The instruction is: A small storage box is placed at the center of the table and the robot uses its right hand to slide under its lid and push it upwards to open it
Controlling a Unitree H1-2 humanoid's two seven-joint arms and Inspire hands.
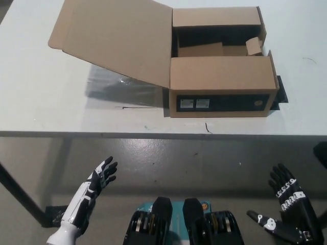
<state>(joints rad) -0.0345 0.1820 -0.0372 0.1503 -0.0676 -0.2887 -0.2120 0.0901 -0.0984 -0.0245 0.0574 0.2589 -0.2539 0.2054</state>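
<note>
Below the near edge of the table, the black right hand hangs with fingers spread, holding nothing; the white left hand rests likewise spread, well apart from it. On the table, the cardboard storage box stands open, its lid folded back leftward, tilted above the tabletop.

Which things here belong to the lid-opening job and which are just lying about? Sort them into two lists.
Part of the job:
- cardboard box, middle of the table
- its lid, already swung open to the left
- right hand, open, low, off the table

Just there:
- left hand, open, resting below the table edge
- black tape marks beside the box
</note>
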